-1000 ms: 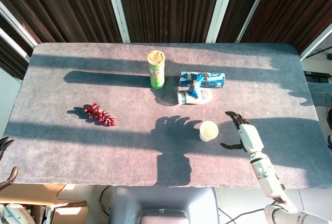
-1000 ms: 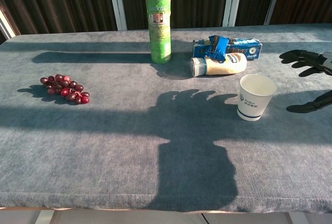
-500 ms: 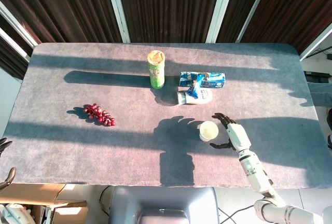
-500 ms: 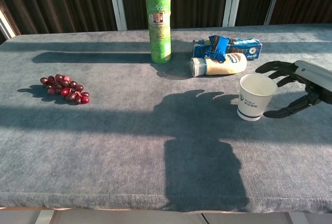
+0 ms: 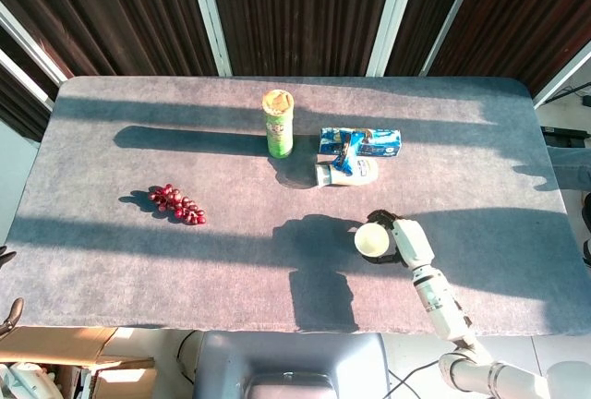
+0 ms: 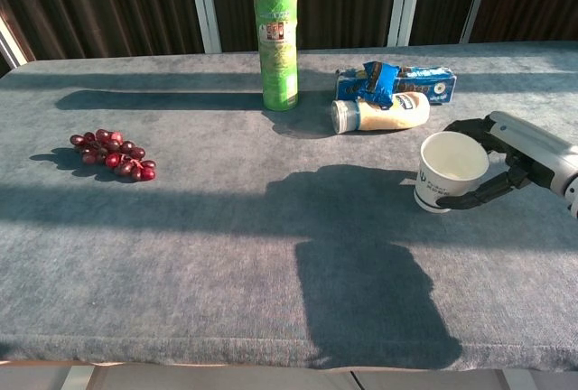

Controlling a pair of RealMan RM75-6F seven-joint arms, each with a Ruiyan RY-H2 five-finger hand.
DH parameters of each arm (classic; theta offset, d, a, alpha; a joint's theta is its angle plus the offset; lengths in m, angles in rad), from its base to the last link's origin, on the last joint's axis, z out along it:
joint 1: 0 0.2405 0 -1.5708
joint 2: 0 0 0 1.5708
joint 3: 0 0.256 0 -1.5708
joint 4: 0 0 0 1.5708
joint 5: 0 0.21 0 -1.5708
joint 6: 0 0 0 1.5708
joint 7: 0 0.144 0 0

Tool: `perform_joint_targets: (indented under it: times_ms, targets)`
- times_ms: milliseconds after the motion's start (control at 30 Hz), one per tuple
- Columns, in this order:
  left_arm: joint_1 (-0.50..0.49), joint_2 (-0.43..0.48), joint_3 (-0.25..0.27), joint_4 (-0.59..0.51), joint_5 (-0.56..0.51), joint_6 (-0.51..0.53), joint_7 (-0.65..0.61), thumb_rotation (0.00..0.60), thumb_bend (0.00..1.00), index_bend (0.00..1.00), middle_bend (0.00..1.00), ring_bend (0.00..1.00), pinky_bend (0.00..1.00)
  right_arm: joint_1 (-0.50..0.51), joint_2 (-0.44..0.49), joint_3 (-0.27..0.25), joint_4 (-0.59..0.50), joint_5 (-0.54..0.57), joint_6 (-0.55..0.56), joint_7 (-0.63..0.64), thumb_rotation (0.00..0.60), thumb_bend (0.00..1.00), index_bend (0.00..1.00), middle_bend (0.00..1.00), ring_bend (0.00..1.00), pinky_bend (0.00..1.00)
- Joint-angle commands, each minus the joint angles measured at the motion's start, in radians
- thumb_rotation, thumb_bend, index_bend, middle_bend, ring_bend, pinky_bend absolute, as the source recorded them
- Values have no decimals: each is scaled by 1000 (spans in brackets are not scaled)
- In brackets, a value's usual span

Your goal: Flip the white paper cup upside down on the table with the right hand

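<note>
The white paper cup (image 5: 371, 239) (image 6: 449, 169) stands mouth up on the grey table (image 5: 111, 251), right of centre and well in from the front edge. My right hand (image 5: 406, 240) (image 6: 510, 151) comes in from the right and grips the cup, with fingers (image 6: 462, 125) curled behind it and the thumb across its near side. The cup looks slightly tilted. My left hand (image 5: 7, 307) shows only as dark fingertips at the lower left edge of the head view, spread apart and holding nothing.
A green chips can (image 5: 278, 122) (image 6: 278, 45) stands at the back centre. A blue packet (image 5: 365, 142) (image 6: 397, 80) and a lying white bottle (image 5: 346, 173) (image 6: 379, 113) sit just behind the cup. Red grapes (image 5: 177, 203) (image 6: 113, 154) lie to the left.
My right hand has moved left from beside the cup and closed its fingers around it. The cup has tipped a little. The left hand has slid further out of view.
</note>
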Motion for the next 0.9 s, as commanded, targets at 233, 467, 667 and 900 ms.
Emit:
perform_joint_targets:
  times_ms: [233, 467, 667, 900]
  targets:
    - [3, -3, 0, 16, -8, -7, -15, 600, 427, 168, 98, 16, 208, -5, -46, -42, 86, -125, 181, -153, 600, 323, 697, 538, 536, 613]
    - [4, -4, 2, 8, -4, -11, -11, 600, 428, 168, 98, 16, 209, 2, 59, -74, -85, -180, 185, -673, 600, 326, 697, 538, 536, 614]
    - [4, -3, 6, -5, 8, -8, 0, 600, 428, 169, 98, 16, 209, -5, 126, -56, -261, -100, 109, -1224, 600, 341, 705, 541, 537, 617]
    - [5, -1, 8, -10, 11, -9, 5, 600, 427, 168, 98, 16, 209, -17, 129, -26, -332, 40, 51, -1359, 600, 345, 690, 541, 527, 610]
